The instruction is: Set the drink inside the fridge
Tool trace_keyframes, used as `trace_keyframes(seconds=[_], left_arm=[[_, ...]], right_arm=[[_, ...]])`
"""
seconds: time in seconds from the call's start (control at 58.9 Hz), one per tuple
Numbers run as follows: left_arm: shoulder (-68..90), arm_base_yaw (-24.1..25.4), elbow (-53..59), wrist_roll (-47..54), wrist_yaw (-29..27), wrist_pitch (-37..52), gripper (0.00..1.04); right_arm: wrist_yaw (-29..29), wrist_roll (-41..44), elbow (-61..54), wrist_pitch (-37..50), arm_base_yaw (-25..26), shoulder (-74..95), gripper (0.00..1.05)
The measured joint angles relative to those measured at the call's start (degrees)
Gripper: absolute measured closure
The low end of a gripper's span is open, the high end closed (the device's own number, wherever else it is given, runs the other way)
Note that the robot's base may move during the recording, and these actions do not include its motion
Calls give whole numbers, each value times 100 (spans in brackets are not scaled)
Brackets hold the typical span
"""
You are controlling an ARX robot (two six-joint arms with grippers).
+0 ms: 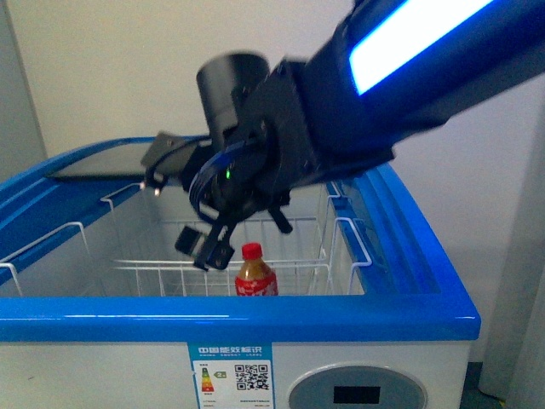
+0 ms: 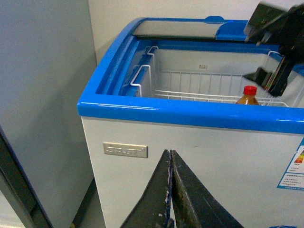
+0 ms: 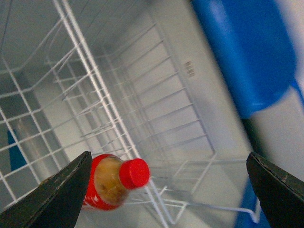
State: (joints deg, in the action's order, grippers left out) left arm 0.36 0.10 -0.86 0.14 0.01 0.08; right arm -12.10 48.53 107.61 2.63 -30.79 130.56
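Observation:
The drink [image 1: 255,274], a small bottle of amber liquid with a red cap and red label, stands upright in a white wire basket [image 1: 153,273] inside the open fridge [image 1: 358,319]. It also shows in the left wrist view [image 2: 247,95] and the right wrist view [image 3: 113,179]. My right gripper [image 1: 243,234] hangs open just above the bottle, empty, its jaws wide apart; in the right wrist view [image 3: 168,190] the bottle stands close to one finger [image 3: 57,192], and I cannot tell whether they touch. My left gripper [image 2: 170,156] is shut and empty, in front of the fridge's white front wall.
The fridge's blue rim [image 1: 238,317] runs across the front, with the grey oval control panel [image 1: 356,394] below. The glass lid [image 1: 102,160] is slid to the back. A grey-white cabinet [image 2: 42,95] stands beside the fridge. A white wall is behind.

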Motion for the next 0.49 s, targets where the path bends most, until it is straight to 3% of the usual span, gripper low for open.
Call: trace_keyframes(seconds=[0.305,0.492], left_arm=[[0,0,0,0,-2,0,102],[0,0,0,0,-2,0,102]], right_arm=[[-299,-1204,-1860,522,476,-2216,7],[-1086,-3292,-3781,-282,1346,-4760,7]])
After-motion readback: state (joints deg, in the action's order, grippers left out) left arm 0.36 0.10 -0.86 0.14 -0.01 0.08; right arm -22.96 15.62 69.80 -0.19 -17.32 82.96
